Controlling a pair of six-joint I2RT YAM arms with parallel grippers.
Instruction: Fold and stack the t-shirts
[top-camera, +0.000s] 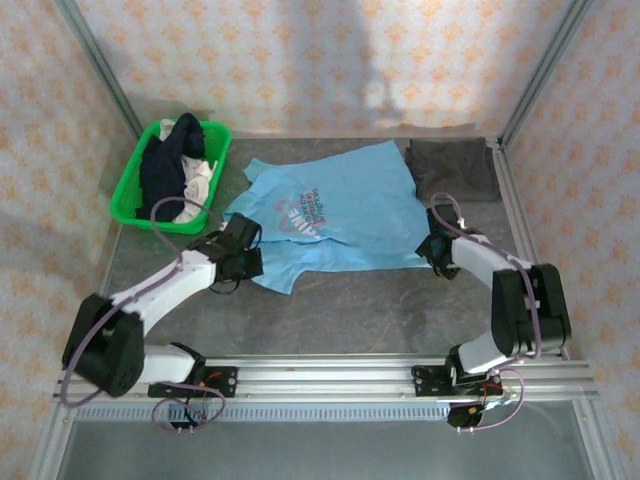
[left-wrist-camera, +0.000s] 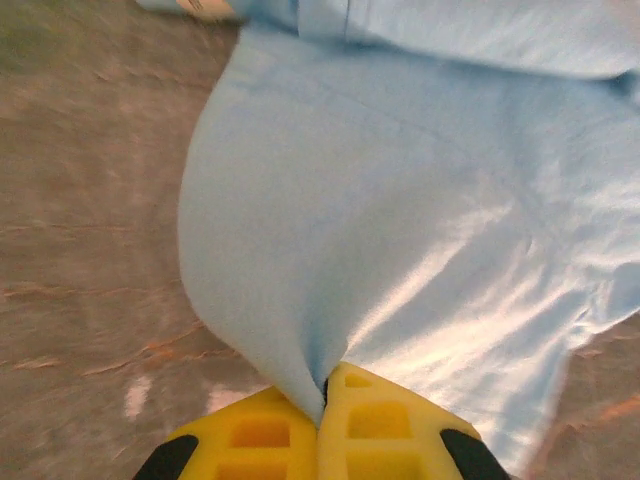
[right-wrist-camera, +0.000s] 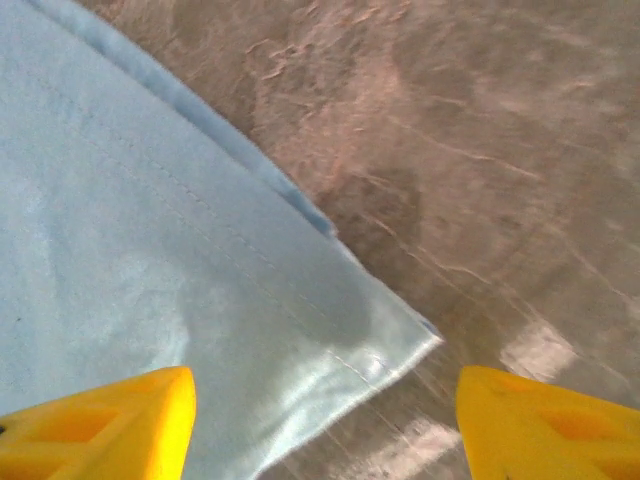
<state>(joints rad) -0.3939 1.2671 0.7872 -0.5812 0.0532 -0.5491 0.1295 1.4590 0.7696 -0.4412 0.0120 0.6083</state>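
1. Left gripper (left-wrist-camera: 323, 385): yellow fingers (left-wrist-camera: 250, 435) are pressing together, clenching a pinched fold of the light blue t-shirt (left-wrist-camera: 400, 200). The cloth is rising into the pinch in a taut ridge. The rest is spreading away from the pads across the grey table (left-wrist-camera: 90, 200), which is showing bare to the left of the fabric.

2. Right gripper (right-wrist-camera: 323, 400): the jaws are standing wide apart and gripping nothing. They are straddling a hemmed corner of the same light blue t-shirt, which is lying flat on the table between the two finger tips. I cannot tell whether either pad is touching the cloth.

3. Light blue t-shirt, seen from above: it is lying spread at mid-table, front up, with small dark-and-red lettering (top-camera: 305, 210) on the chest. The left gripper is working at its near-left edge and the right gripper at its near-right corner. One sleeve is reaching toward the basket.

4. Dark grey t-shirt (top-camera: 455, 170): it is resting folded at the far right of the table, just beside the blue one's far corner.

5. Green basket (top-camera: 125, 195): it is sitting at the far left, holding a navy garment (top-camera: 165, 165) heaped over a white garment (top-camera: 200, 182).

6. Aluminium rail (top-camera: 330, 375): it is running along the near edge, carrying both arm bases.
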